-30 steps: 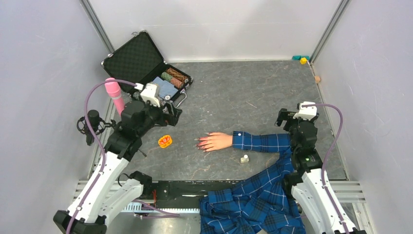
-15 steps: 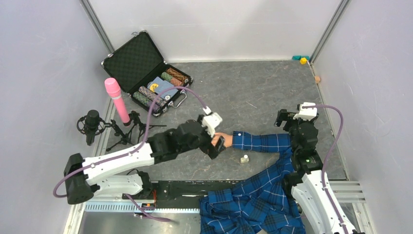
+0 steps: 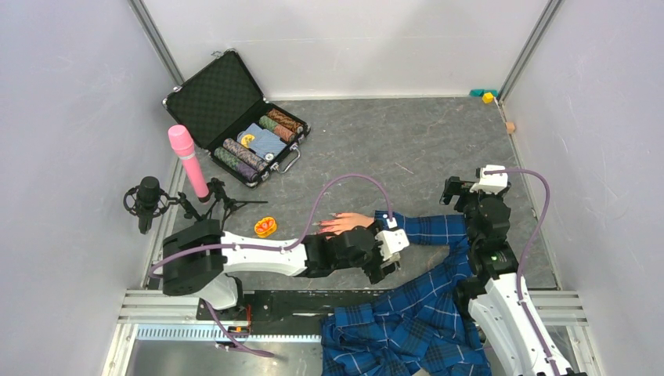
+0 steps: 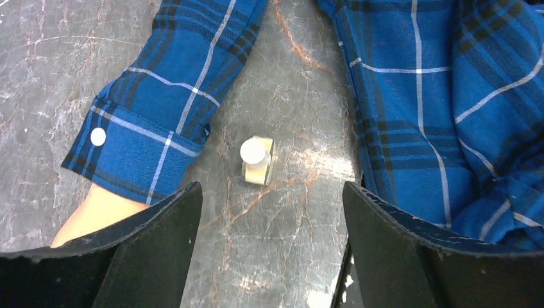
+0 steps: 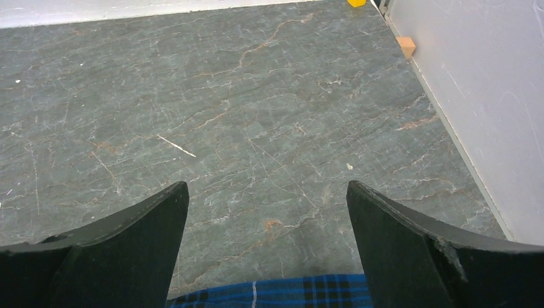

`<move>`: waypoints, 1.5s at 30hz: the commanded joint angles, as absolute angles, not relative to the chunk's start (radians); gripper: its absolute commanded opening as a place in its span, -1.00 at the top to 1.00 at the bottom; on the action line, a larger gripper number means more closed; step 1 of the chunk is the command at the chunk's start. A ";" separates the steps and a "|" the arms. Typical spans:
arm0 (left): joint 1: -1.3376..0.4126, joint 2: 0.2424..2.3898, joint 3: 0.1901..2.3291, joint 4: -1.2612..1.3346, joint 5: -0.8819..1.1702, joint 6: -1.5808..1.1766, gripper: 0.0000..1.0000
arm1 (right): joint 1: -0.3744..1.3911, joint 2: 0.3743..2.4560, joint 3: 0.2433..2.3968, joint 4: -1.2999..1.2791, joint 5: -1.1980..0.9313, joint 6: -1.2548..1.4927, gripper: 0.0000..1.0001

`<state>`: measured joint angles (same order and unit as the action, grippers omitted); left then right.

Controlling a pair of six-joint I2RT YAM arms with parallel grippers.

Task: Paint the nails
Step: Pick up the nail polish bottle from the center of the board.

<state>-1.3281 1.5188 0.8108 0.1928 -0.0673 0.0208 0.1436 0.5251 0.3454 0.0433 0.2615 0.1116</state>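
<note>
- The grey marbled bench point(image 3: 376, 141) carries everything. A blue plaid shirt point(image 3: 427, 229) lies across its near right part, one sleeve reaching left.
- Your left gripper point(image 4: 269, 212) hangs over the cuff end of that sleeve. Its jaws are spread wide and hold nothing.
- Your right gripper point(image 5: 268, 192) is also spread and empty, over bare bench beyond the shirt.
- The flesh-coloured mannequin hand point(image 3: 344, 222) pokes out of the cuff, fingers pointing left, just beyond your left arm.
- The small clear bottle with a white cap point(image 4: 256, 160) stands on the bench between cuff and shirt body, nearly centred between the left jaws.
- The nails point(image 3: 322, 225) sit at the fingertips, too small to read.
- This looks like the fetch-the-polish step. Next, lower the left gripper straight down and pinch the bottle's body, keeping the jaws off the cuff.
</note>
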 commanded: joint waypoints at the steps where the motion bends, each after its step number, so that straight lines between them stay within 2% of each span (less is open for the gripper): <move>1: -1.328 1.590 0.847 0.333 -0.051 0.083 -0.62 | 0.142 0.521 0.345 0.074 0.249 0.114 -0.96; 7: -1.330 1.653 0.898 0.311 -0.046 0.083 -0.32 | 0.141 0.518 0.344 0.072 0.247 0.114 -0.96; 14: -1.330 1.684 0.926 0.306 -0.073 0.079 -0.17 | 0.143 0.517 0.345 0.069 0.245 0.114 -0.96; 18: -1.331 1.709 0.944 0.284 -0.072 0.081 -0.02 | 0.142 0.517 0.347 0.067 0.242 0.116 -0.96; 31: -1.333 1.757 0.977 0.272 -0.082 0.065 0.04 | 0.143 0.518 0.347 0.064 0.241 0.116 -0.96; 38: -1.334 1.795 1.005 0.243 -0.090 0.062 0.24 | 0.143 0.518 0.349 0.063 0.240 0.116 -0.96; 43: -1.336 1.800 1.006 0.244 -0.096 0.052 0.93 | 0.142 0.520 0.349 0.063 0.238 0.116 -0.96; 45: -1.338 1.789 0.999 0.250 -0.115 0.038 0.96 | 0.141 0.519 0.349 0.061 0.237 0.115 -0.96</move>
<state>-1.3312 1.7908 0.9707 0.2195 -0.0792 0.0505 0.1436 0.5243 0.3454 0.0429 0.2455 0.1116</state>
